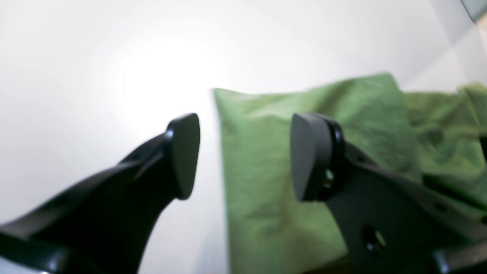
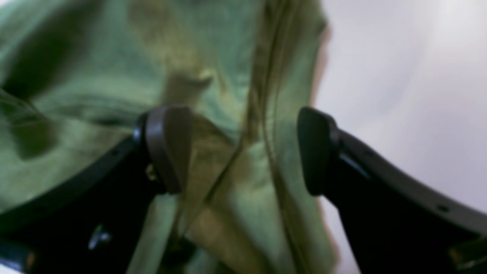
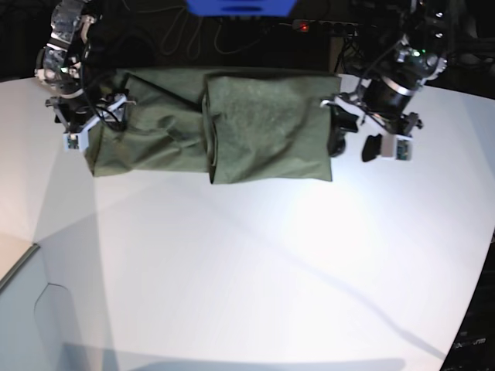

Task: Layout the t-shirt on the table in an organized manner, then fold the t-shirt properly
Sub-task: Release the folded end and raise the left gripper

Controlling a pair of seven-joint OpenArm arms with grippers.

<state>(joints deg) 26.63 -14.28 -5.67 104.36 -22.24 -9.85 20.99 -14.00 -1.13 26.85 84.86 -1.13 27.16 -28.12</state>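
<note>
The olive green t-shirt (image 3: pixel 232 127) lies on the white table (image 3: pixel 247 270) at the far side, folded into a long flat band with a seam near its middle. My left gripper (image 3: pixel 354 141) is open at the band's right end. In the left wrist view the left gripper (image 1: pixel 247 156) straddles the shirt's (image 1: pixel 304 152) straight edge, with one finger over the cloth and one over the table (image 1: pixel 95 76). My right gripper (image 3: pixel 87 124) is at the band's left end. In the right wrist view the right gripper (image 2: pixel 241 150) is open over wrinkled cloth (image 2: pixel 228 76), near its edge.
A blue object (image 3: pixel 240 6), a power strip with a red light (image 3: pixel 303 27) and cables sit behind the table's far edge. The table's curved edge (image 3: pixel 23 259) runs at the lower left, with a grey floor below.
</note>
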